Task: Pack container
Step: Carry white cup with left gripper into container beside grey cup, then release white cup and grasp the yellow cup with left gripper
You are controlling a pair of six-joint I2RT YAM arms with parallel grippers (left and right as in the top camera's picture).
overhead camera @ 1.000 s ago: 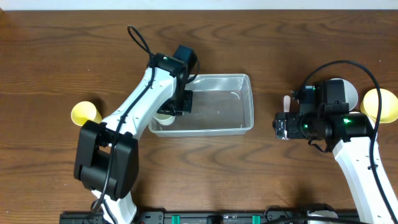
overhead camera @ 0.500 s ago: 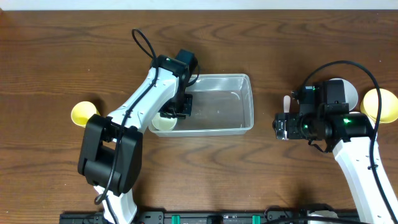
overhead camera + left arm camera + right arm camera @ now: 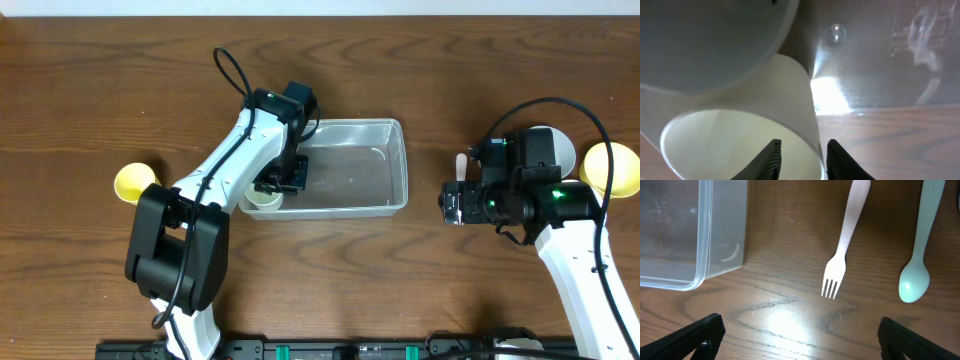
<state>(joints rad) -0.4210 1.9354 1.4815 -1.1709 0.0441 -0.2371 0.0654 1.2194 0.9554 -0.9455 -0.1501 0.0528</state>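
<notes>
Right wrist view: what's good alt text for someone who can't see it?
A pale pink fork and a mint-green spoon lie on a wooden table. A corner of the clear container shows at upper left; the right gripper's dark fingertips stand wide apart at the bottom corners.

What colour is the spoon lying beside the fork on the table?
The spoon is pale mint green; the right wrist view shows it best.
</notes>
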